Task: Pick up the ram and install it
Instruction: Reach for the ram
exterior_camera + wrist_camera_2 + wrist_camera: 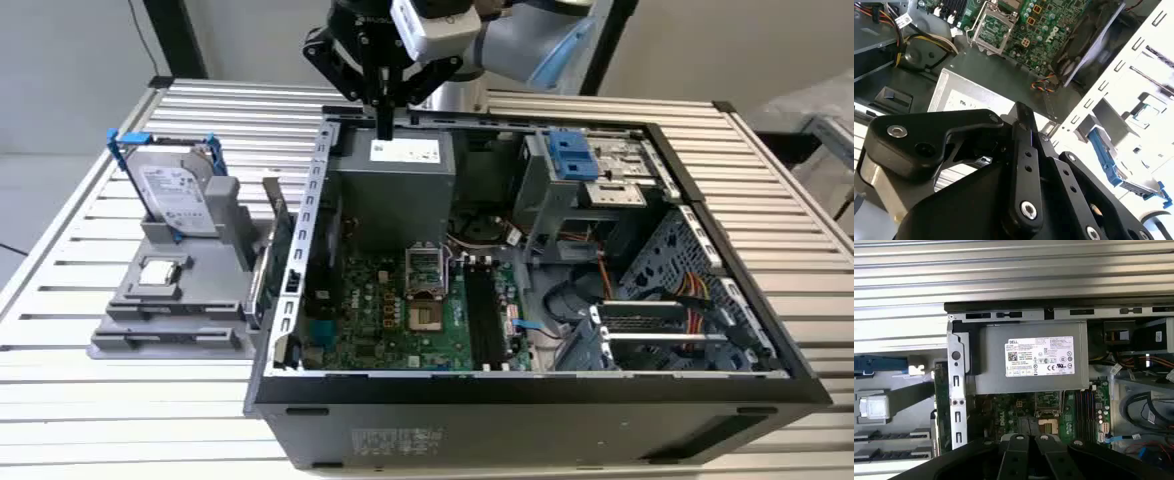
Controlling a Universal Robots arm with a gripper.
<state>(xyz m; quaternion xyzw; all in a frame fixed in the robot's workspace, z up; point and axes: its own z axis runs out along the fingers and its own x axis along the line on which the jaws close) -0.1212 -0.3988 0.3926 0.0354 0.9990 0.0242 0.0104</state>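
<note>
Ram not yet picked, standing in rack at nine o'clock of case; gripper, closed and empty, hovers at twelve o'clock.

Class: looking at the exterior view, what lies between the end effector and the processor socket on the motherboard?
The grey power supply, seen in the exterior view.

The black gripper hangs closed and empty above the grey power supply. Past it lie the green motherboard and its open processor socket. A blue plastic frame shows beyond the pale slotted chassis wall.
</note>
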